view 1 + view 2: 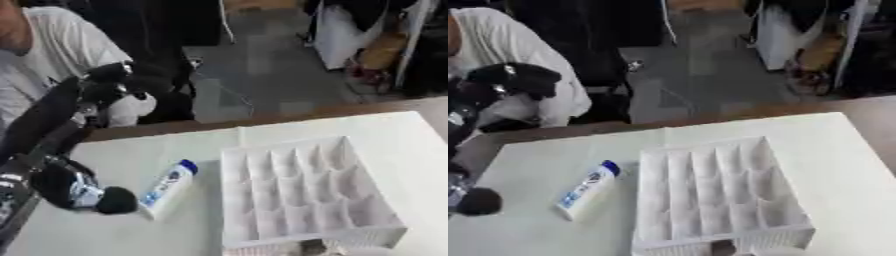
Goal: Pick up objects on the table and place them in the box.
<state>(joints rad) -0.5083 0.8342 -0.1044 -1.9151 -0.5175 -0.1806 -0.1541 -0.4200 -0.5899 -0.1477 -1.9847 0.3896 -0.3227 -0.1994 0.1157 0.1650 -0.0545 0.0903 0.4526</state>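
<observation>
Table (131, 150): white top, askew in view because the head is tilted; it carries everything in play.

Box (306, 195): white, divided into many small compartments, lying on the table's right half. All visible cells look empty, so by my judgement no object has been placed yet.

Left hand (83, 192): black, enters from the left edge, high over the table's left side. A rounded black tip points toward the tube and ends well above and short of it; there is no contact. Finger state: spread, though the hand shows as one dark mass. Its position suggests an approach for a pick.

Right hand: not in either view.

Tube (169, 188): white with blue cap and blue label, lying flat on the table, just left of the box, cap pointing away from the robot. Lying alongside the box wall, it needs only a short carry rightward.
</observation>
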